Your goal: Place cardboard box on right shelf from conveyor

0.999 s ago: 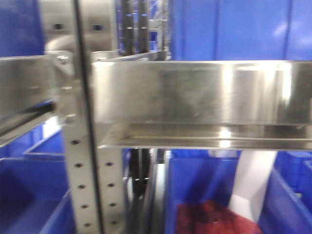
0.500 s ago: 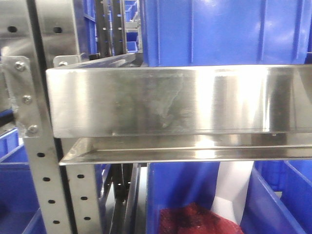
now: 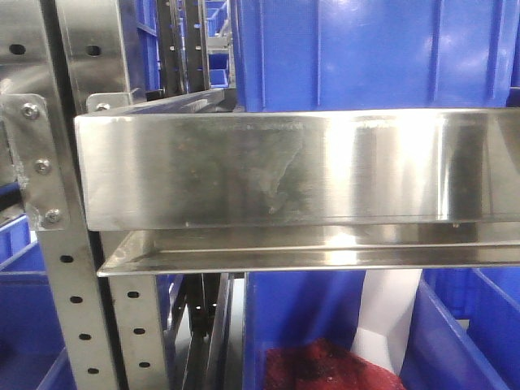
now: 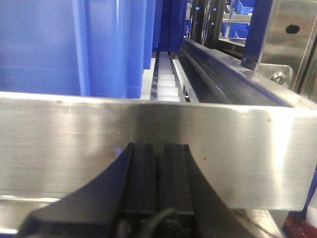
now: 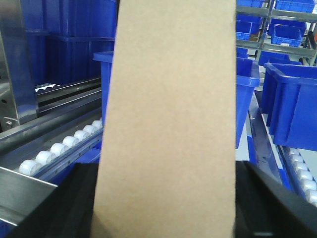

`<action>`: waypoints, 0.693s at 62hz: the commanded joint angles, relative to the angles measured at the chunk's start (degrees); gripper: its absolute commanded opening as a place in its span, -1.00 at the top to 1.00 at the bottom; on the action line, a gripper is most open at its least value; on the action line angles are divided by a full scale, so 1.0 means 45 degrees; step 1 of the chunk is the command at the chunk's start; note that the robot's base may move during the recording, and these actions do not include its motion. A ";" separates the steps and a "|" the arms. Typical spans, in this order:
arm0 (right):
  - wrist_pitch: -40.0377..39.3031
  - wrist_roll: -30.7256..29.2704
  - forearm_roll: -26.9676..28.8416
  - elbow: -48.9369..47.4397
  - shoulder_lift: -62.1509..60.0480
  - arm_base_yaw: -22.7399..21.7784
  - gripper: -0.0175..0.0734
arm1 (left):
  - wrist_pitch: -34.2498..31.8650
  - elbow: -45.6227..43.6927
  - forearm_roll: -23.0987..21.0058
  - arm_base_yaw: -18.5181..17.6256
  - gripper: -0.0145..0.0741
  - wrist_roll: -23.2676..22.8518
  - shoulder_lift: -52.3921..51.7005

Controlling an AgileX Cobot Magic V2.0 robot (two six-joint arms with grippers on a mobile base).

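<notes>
- The right fingers (image 5: pixel 277 203) pinch the cardboard box (image 5: pixel 168 124) from both sides. It stands upright between them, off any surface, and hides the middle of the right wrist view.
- The left fingers (image 4: pixel 143 183) are pressed together and hold nothing. They hover just in front of the tall steel lip of the right shelf (image 4: pixel 74 148); whether they touch it I cannot tell.
- The conveyor is in no view, so I judge the step in hand is to carry the box over this lip.
- Behind the lip, the shelf floor shows white rollers (image 4: pixel 166 84), and a blue bin (image 4: pixel 74 44) stands on it just beside them.
- Further back are a perforated upright (image 3: pixel 73 309) and more blue bins (image 5: pixel 292 104).
- First risk: if the box comes in too low, its lower edge can catch the lip, and the smooth faces may then slip in the grip.
- Second risk: the bin leaves a narrow free place, so a corner of the box may strike it.
- Third risk: a slim box set down upright on rollers may roll or tip over.
- Fourth risk: the left fingers are so near the lip that a small move of the base may scrape them on it.
</notes>
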 commanded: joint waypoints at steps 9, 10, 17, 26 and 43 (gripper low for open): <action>-0.1353 -0.0076 -0.0210 -0.0325 0.0222 -0.0008 0.14 | -0.1089 0.0073 -0.0075 -0.0041 0.94 0.0002 -0.0183; -0.1353 -0.0076 -0.0210 -0.0325 0.0222 -0.0008 0.14 | -0.1089 0.0073 -0.0075 -0.0041 0.94 0.0002 -0.0183; -0.1353 -0.0076 -0.0210 -0.0325 0.0222 -0.0008 0.14 | -0.1089 0.0073 -0.0075 -0.0041 0.94 0.0002 -0.0183; -0.1340 -0.0076 -0.0198 -0.0325 0.0222 -0.0007 0.14 | -0.1089 0.0073 -0.0075 -0.0041 0.93 0.0002 -0.0183; -0.1311 -0.0076 -0.0198 -0.0325 0.0234 -0.0007 0.14 | -0.1089 0.0073 -0.0075 -0.0041 0.94 0.0002 -0.0183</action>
